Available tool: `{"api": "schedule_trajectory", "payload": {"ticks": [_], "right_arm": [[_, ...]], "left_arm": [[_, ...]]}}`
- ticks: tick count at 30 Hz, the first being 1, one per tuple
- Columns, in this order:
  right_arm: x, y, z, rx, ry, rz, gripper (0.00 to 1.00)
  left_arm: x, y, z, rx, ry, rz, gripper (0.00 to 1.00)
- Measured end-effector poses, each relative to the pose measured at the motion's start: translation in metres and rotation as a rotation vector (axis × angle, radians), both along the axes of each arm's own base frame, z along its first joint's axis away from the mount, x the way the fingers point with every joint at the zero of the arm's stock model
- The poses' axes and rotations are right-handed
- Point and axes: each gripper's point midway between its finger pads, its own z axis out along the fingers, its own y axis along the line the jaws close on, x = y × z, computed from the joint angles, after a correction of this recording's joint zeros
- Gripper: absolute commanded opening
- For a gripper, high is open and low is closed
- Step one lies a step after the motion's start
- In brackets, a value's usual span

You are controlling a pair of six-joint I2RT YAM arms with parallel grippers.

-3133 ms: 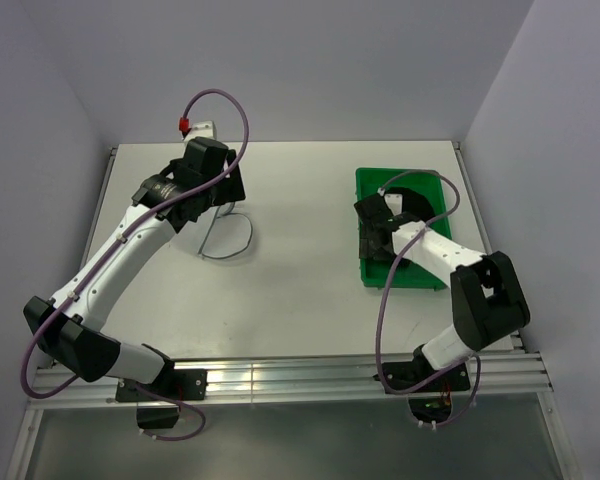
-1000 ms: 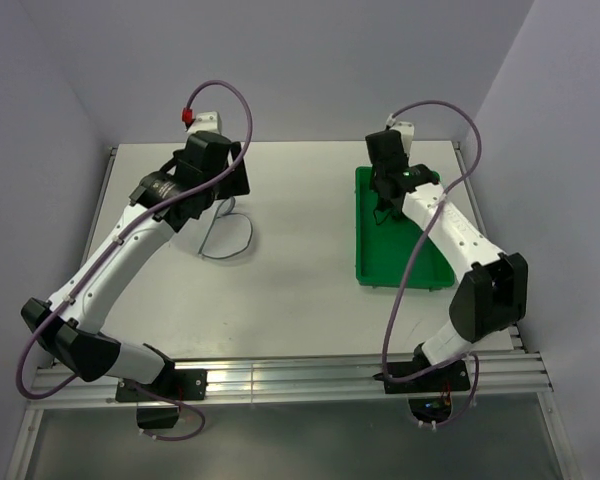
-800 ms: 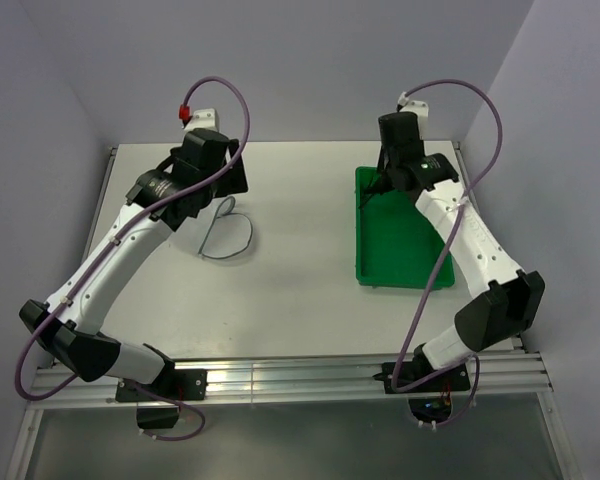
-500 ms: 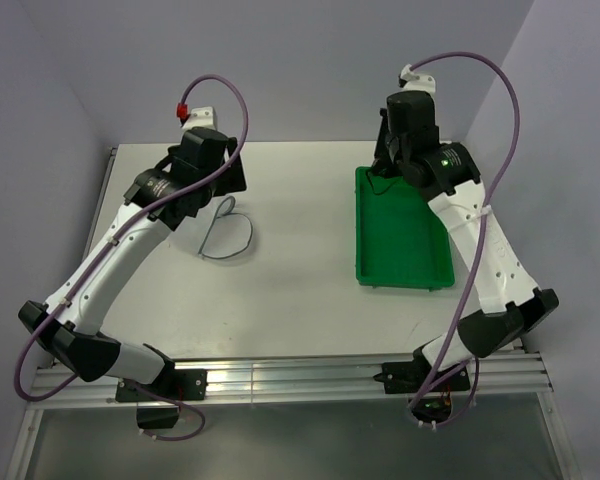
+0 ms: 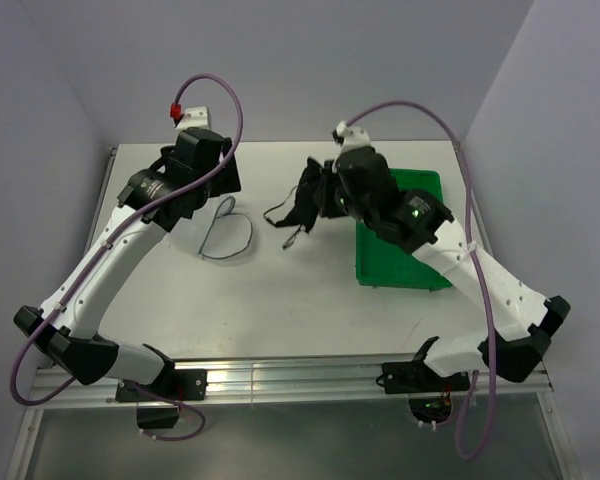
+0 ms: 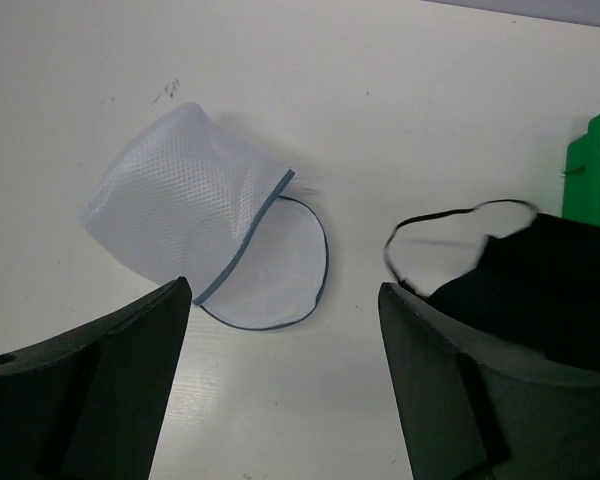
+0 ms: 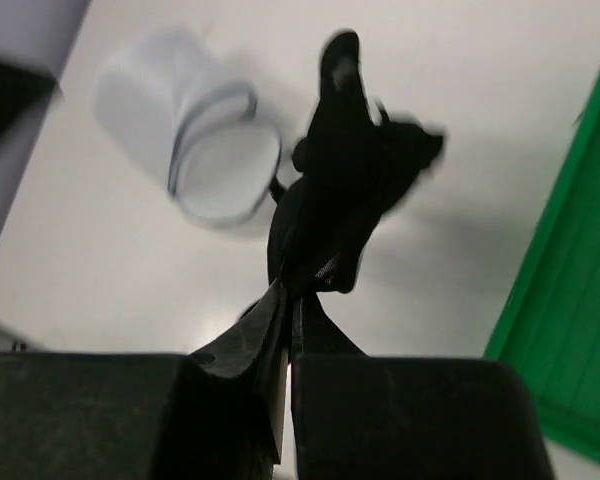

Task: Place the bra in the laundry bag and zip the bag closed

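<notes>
step: right gripper point(image 7: 285, 300) clamped on the bra point(image 7: 350, 190), dangling it near the laundry bag point(image 6: 180, 220)
left gripper point(image 6: 280, 300): fingers apart, empty
next: guessing bra goes onto the counter beside the bag

**Item counts.** One black bra point(image 5: 305, 200). One pale mesh laundry bag point(image 6: 195, 235) with one dark zipper edge. One green plastic tray point(image 5: 390, 262). Two robot arms, the left arm point(image 5: 110, 260) and the right arm point(image 5: 480, 270). Each carries one two-finger end effector, the left end effector point(image 6: 285, 290) and the right end effector point(image 7: 288, 300). Two purple cables, the left cable point(image 5: 208, 78) and the right cable point(image 5: 405, 101). One white counter point(image 5: 280, 300).
</notes>
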Motion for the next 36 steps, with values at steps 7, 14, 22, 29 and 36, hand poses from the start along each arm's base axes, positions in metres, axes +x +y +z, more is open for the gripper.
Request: {"api": "schedule_trajectory", "payload": {"ticks": [7, 14, 22, 29, 36], "right_arm": [[-0.074, -0.003, -0.125, 0.052, 0.229, 0.104, 0.00], [-0.110, -0.024, -0.227, -0.028, 0.435, 0.072, 0.00], [-0.096, -0.039, -0.248, -0.097, 0.437, -0.065, 0.00], [-0.090, -0.044, -0.249, -0.113, 0.421, -0.118, 0.00], [-0.086, -0.045, -0.235, -0.088, 0.390, -0.129, 0.01]], "left_arm": [[-0.008, 0.003, 0.000, -0.013, -0.005, -0.009, 0.82], [-0.015, 0.001, -0.036, 0.004, 0.062, -0.029, 0.82], [-0.019, -0.018, -0.060, -0.024, 0.097, -0.083, 0.82], [-0.042, -0.081, -0.100, -0.065, 0.173, -0.246, 0.82], [-0.059, -0.119, -0.155, -0.095, 0.274, -0.335, 0.79]]}}
